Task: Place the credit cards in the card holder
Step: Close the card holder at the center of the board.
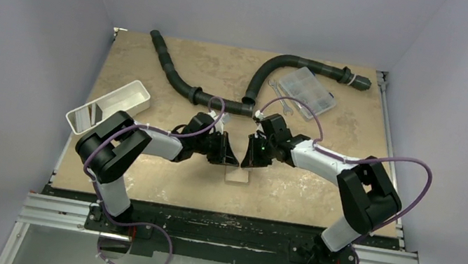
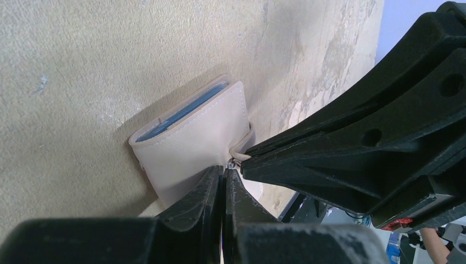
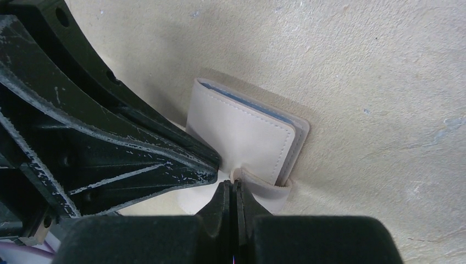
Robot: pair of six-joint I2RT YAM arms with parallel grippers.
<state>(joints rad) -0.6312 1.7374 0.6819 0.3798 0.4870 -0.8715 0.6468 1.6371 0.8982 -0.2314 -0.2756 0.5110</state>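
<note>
The tan card holder [image 1: 237,174] lies folded shut on the table between both grippers. In the left wrist view the card holder [image 2: 192,135] shows a bluish strip [image 2: 181,113] in its open edge; I cannot tell whether it is a card or the lining. No loose credit card shows on the table. My left gripper [image 2: 225,171] is shut, its tips touching the holder by the snap. My right gripper [image 3: 233,184] is shut, its tips against the snap tab [image 3: 266,187], which wraps over the holder [image 3: 242,132]. Both tips meet in the top view: left [image 1: 230,158], right [image 1: 247,158].
A white oblong tray [image 1: 109,107] stands at the left edge with a dark flat thing inside. A black corrugated hose [image 1: 176,77] curves across the back. A clear compartment box [image 1: 306,92] sits at the back right, with small metal tools [image 1: 284,104] beside it.
</note>
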